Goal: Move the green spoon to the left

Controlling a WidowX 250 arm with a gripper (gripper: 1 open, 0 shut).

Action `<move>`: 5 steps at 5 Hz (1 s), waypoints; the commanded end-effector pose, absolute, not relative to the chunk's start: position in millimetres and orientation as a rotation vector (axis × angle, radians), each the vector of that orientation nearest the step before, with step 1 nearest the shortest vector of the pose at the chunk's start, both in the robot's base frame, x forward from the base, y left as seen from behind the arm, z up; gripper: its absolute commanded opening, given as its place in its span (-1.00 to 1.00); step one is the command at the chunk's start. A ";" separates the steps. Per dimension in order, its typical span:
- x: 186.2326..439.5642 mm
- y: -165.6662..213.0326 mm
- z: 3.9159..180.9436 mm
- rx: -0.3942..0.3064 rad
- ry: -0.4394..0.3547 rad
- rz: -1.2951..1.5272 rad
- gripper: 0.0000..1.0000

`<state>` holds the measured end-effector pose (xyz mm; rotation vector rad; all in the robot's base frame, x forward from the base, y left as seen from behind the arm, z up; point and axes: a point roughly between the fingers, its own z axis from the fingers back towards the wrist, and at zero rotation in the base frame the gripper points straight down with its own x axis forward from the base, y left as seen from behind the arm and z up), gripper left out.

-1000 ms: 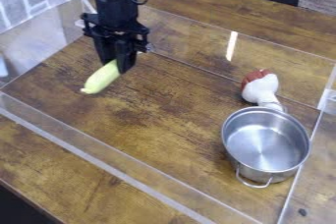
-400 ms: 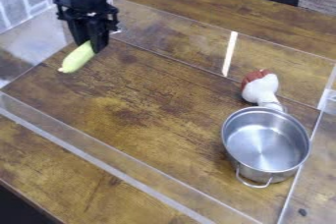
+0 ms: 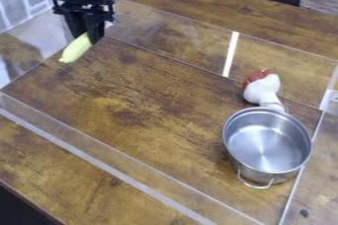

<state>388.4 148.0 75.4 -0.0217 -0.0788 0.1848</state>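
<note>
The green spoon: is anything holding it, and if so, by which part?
The claw holds the green spoon near its upper end; the pale handle slants down free.

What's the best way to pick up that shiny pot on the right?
Probably by its rim: the pot stands upright with its open top facing up, so coming from above, one finger could go inside the wall and one outside. The side away from the red-and-white toy looks better, since that toy lies close to the far edge. The thin wire handle at the near side seems a poorer hold.
</note>
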 end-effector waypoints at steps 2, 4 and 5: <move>390.4 168.5 89.2 -0.022 -0.140 0.191 1.00; 381.1 171.2 103.9 -0.066 -0.151 0.122 1.00; 384.8 177.3 104.7 -0.072 -0.156 0.190 1.00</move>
